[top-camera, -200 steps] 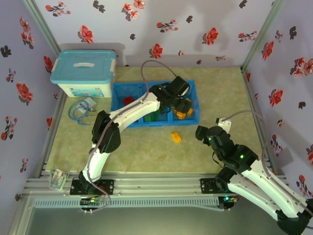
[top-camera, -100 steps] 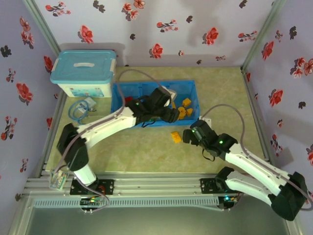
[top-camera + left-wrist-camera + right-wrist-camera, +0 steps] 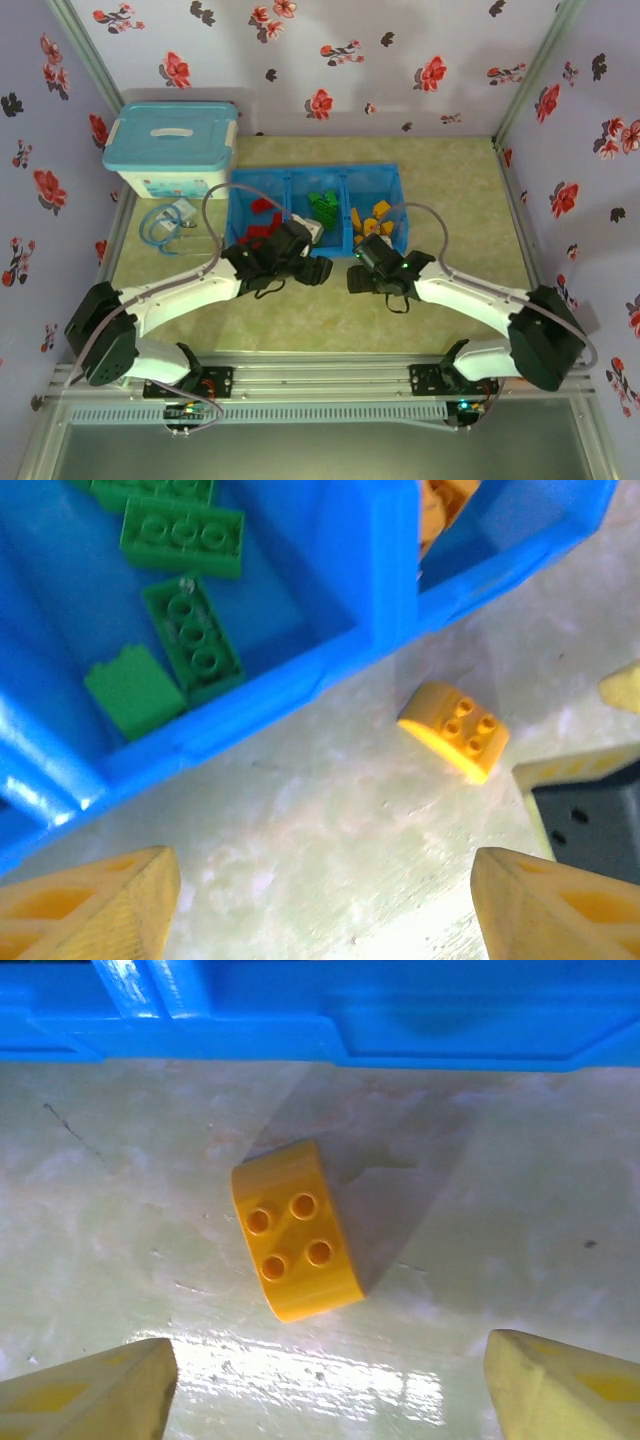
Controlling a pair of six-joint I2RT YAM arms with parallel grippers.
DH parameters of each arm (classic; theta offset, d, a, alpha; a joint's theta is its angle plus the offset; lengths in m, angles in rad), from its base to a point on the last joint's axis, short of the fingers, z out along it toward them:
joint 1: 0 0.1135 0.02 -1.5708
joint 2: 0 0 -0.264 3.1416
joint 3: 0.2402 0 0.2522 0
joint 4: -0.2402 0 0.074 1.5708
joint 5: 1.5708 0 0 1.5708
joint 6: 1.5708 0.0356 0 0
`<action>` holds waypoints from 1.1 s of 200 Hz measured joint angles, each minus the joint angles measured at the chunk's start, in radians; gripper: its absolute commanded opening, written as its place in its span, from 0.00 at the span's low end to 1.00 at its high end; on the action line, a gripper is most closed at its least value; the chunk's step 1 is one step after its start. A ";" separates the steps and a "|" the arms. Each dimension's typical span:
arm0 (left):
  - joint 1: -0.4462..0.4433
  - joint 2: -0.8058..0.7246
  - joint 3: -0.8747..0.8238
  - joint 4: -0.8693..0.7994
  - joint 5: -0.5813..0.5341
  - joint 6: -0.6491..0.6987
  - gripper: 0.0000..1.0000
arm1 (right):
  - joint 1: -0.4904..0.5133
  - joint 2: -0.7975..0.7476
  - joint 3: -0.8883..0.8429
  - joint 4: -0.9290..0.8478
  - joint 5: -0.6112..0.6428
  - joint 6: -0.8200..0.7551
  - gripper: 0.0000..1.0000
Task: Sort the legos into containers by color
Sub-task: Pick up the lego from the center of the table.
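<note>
right end effector (image 3: 322, 1360) hovering open, empty, over yellow brick (image 3: 297, 1243) | brick looking light, rigid, slick (pinching flat sides) | left end effector (image 3: 325, 875) hanging open, empty

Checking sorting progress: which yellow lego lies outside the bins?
The four-stud lego on the table, before the bins; the other yellow legos sit in the right bin.

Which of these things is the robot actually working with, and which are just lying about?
Part of the job: loose yellow brick, blue bins, and the red bricks, green bricks and yellow bricks inside them.
Just lying about: white box with light-blue lid, coiled cable beside it.
</note>
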 measured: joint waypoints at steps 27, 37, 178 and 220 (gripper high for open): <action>-0.005 -0.058 -0.097 0.024 -0.001 -0.043 0.76 | 0.008 0.094 0.033 0.010 -0.005 -0.014 0.69; -0.007 -0.070 -0.121 0.029 -0.002 -0.055 0.75 | 0.011 0.128 0.046 0.010 -0.004 -0.015 0.69; -0.019 -0.117 -0.215 0.067 -0.045 -0.099 0.73 | 0.055 0.330 0.145 -0.002 0.045 -0.018 0.31; -0.019 -0.131 -0.232 0.071 -0.050 -0.100 0.73 | 0.082 0.309 0.164 -0.044 0.069 -0.014 0.26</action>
